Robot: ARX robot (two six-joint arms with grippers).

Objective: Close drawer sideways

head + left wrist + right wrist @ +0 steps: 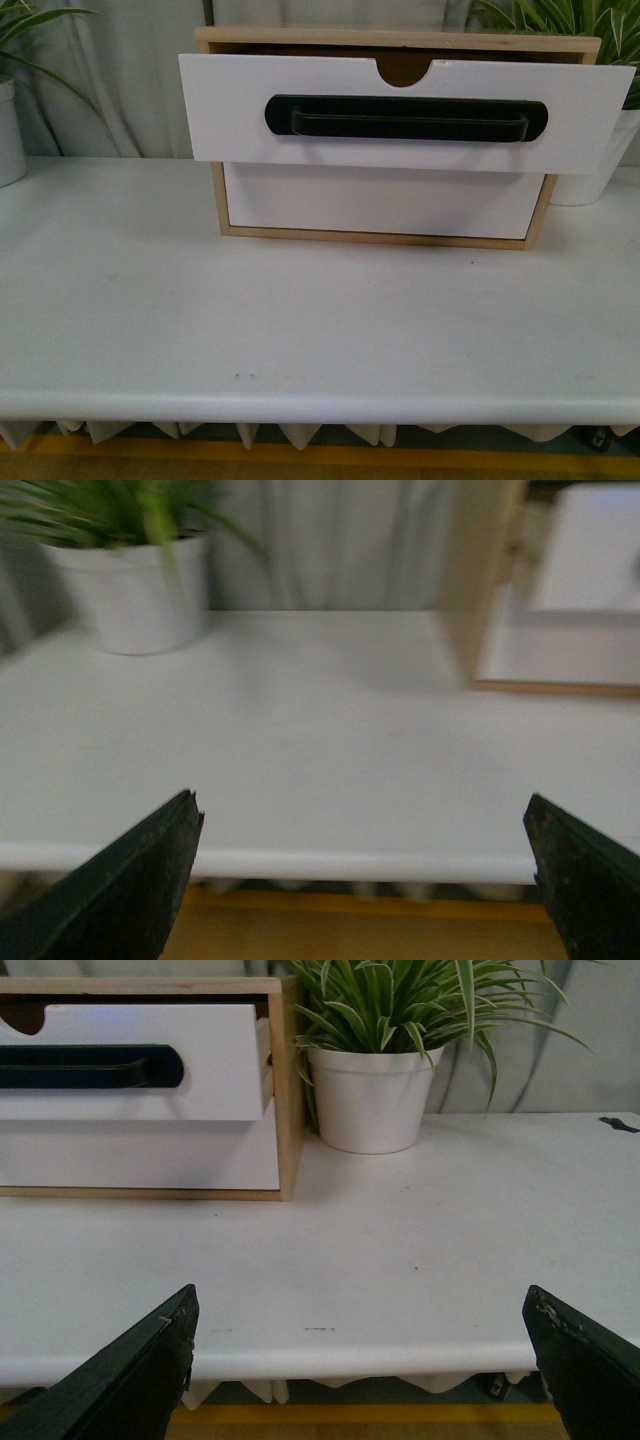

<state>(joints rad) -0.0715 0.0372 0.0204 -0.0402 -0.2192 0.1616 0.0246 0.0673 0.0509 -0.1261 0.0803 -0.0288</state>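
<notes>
While drawer [405, 115] juts open well ahead, left tool [360, 802], right tool [360, 1295] gape (empty).

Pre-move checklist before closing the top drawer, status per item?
1. Drawer stands pulled out of the wooden cabinet, front unobstructed: ok.
2. Left gripper open, holding nothing: ok.
3. Right gripper open, holding nothing: ok.
4. Contact with the drawer front: not ok, both grippers are back at the table near edge.
5. Potted plant stands close beside the cabinet's right side; room for a side approach: cannot tell.
6. Contents that might jam the drawer: cannot tell, the inside is hidden.
</notes>
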